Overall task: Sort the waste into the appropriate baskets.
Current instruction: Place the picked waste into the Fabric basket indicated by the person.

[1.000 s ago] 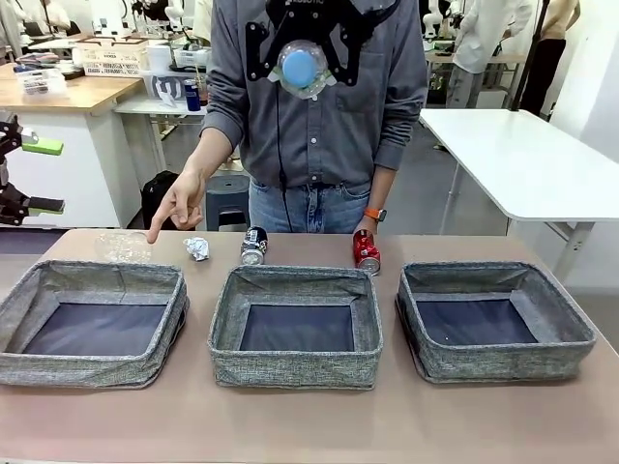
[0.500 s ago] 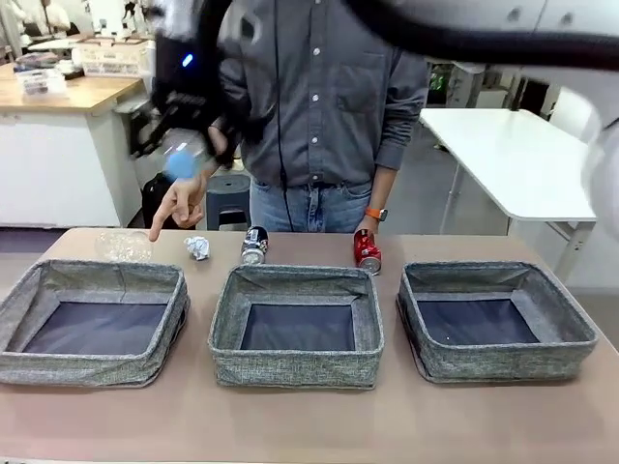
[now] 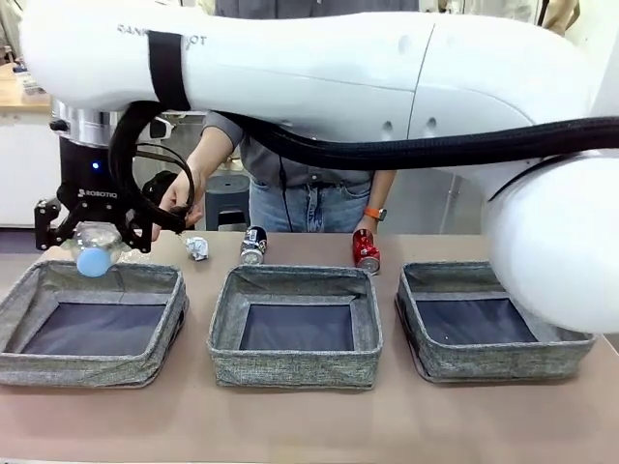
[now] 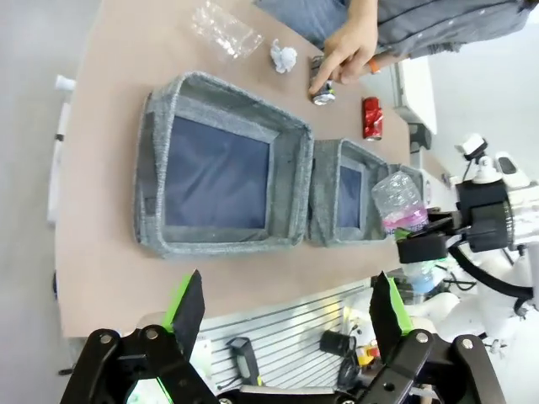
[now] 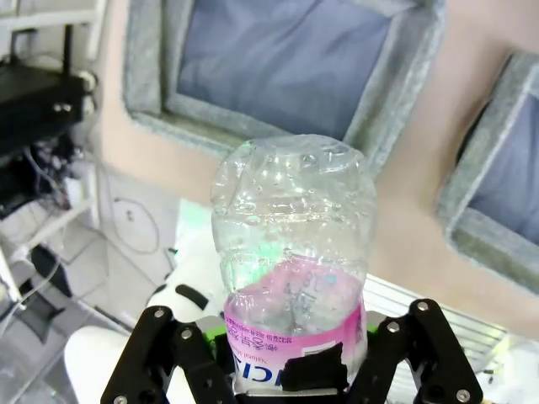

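My right gripper [image 3: 94,242] is shut on a clear bottle [image 3: 94,253] with a pink label and blue cap. It holds the bottle just above the far rim of the left basket [image 3: 97,367]. In the right wrist view the bottle [image 5: 290,244] sits between my right gripper's [image 5: 290,366] jaws, over that basket [image 5: 278,59]. On the far table strip lie a white-silver wad [image 3: 197,248], a black-and-white can [image 3: 253,246] and a red can [image 3: 366,251]. My left gripper [image 4: 286,311] is open, high above the table, and sees a second clear bottle [image 4: 223,29] beyond the left basket [image 4: 152,160].
The middle basket [image 3: 295,372] and right basket [image 3: 493,362] stand in a row with the left one. A person stands at the far side with a hand [image 3: 179,198] held over the table near the wad. My right arm [image 3: 387,68] spans the upper front view.
My right arm swung from high at the middle over to the left and came down with the bottle to the left basket's far rim. The cans and wad stayed put.
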Robot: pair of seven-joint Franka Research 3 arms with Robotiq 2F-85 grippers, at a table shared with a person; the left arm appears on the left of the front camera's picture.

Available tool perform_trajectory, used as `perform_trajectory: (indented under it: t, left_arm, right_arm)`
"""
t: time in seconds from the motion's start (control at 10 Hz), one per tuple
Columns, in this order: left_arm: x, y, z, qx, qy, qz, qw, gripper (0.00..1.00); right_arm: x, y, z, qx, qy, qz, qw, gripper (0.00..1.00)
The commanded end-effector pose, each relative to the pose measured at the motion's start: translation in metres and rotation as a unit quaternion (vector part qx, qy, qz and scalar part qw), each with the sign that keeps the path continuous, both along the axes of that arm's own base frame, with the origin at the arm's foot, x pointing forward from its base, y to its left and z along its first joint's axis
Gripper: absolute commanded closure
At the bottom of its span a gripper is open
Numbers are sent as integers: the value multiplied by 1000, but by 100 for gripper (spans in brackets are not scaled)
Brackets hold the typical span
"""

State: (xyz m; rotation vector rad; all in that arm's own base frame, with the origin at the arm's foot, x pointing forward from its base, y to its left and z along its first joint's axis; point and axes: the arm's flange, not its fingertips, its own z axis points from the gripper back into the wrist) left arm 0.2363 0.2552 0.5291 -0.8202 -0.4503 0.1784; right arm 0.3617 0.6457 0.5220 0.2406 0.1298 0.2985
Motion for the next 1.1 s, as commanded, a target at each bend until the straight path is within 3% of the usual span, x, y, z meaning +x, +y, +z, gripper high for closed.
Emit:
perform_trajectory:
  t: [0.0,0.1,0.2,0.5,0.7,1.0]
  left_arm:
    - [1,-4,0,45,19,-10,999,0]
    - [1,-4,0,45,19,-10,999,0]
    - [1,-4,0,45,19,-10,999,0]
    - [1,-4,0,45,19,-10,999,0]
    - [1,-4,0,45,19,-10,999,0]
    - [1,-4,0,45,19,-10,999,0]
  right_arm:
    - [-4,3,-1,-1,0,3,1000,100]
    - [-3,40,-22,-24,-16,86,996,100]
    - [4,67,-50,-16,-31,107,994,100]
    - [16,89,-97,2,-101,146,984,100]
    - [25,86,-107,23,-163,140,976,100]
    - [45,90,-113,38,-157,180,970,100]
